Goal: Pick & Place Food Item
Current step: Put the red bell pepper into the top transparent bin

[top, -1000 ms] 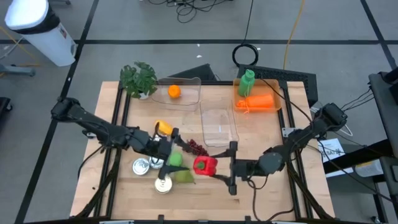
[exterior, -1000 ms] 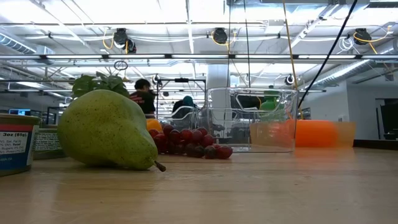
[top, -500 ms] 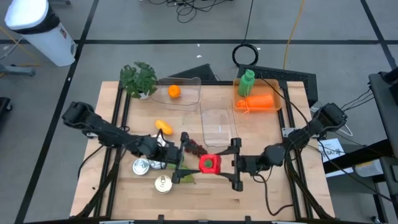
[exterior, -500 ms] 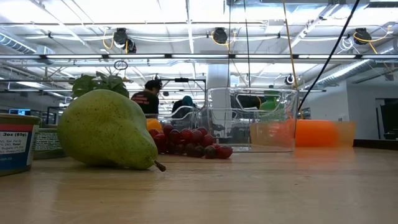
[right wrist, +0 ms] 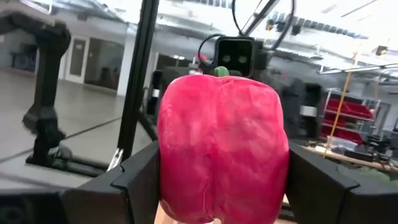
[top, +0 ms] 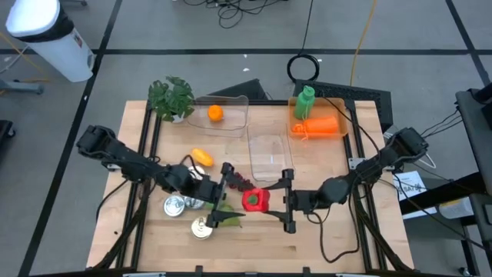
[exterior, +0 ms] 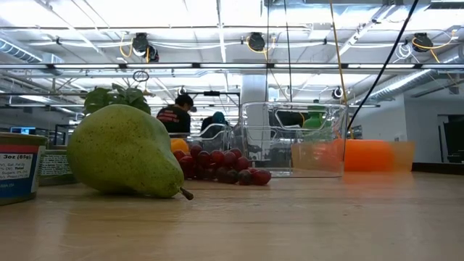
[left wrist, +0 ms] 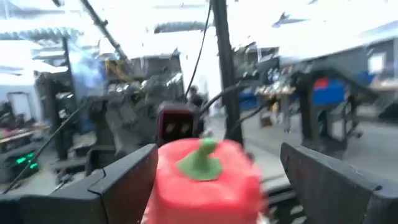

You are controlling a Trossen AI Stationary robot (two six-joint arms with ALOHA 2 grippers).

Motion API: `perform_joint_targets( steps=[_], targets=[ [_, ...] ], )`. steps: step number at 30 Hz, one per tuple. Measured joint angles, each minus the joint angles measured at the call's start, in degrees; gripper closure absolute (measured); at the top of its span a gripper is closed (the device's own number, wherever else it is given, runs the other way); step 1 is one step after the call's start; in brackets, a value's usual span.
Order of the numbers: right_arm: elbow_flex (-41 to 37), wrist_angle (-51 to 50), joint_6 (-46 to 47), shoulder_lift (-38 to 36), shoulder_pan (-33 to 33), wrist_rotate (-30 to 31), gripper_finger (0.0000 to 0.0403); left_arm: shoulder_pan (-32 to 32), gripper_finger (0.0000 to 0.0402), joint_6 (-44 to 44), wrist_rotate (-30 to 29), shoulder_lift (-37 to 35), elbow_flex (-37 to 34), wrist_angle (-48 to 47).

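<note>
Red bell pepper (top: 255,200) lifted over the tabletop (top: 323,238) front-centre, pinched by the right hand (top: 281,201), while the left hand (top: 225,194) faces it with fingers spread either side, pear (exterior: 125,152) lying just below.

Red pepper (left wrist: 205,183) centred between the left gripper's (left wrist: 214,186) two dark fingers (left wrist: 127,180), green stem (left wrist: 200,160) pointing up. Jaws stand wide; contact with the pepper's sides cannot be judged. Behind the pepper, the other arm's wrist camera housing (left wrist: 177,124) faces this way. Background: blurred room, dark posts and cables.
</note>
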Motion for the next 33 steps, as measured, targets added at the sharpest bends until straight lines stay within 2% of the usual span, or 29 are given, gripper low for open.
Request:
perform_joint_targets(
  steps=[10,18,26,33],
  targets=[
    [0.0,-0.4,0.1,-0.1,-0.2,0.4,0.0136,1.4,0.0050,-7.6,5.5,-3.5,0.1,-3.8],
    [0.0,0.0,0.1,-0.1,-0.2,0.4,0.0132,1.4,0.0050,-4.1,-1.0,-3.5,0.1,-7.8],
    [0.0,-0.4,0.1,-0.1,-0.2,0.2,0.0134,1.4,0.0050,-7.7,-2.9,-3.4,0.1,-8.8],
    [0.0,-0.7,0.5,-0.1,-0.2,0.1,0.0135,1.6,0.0050,-8.2,-2.2,-3.4,0.1,-8.7]
  ],
)
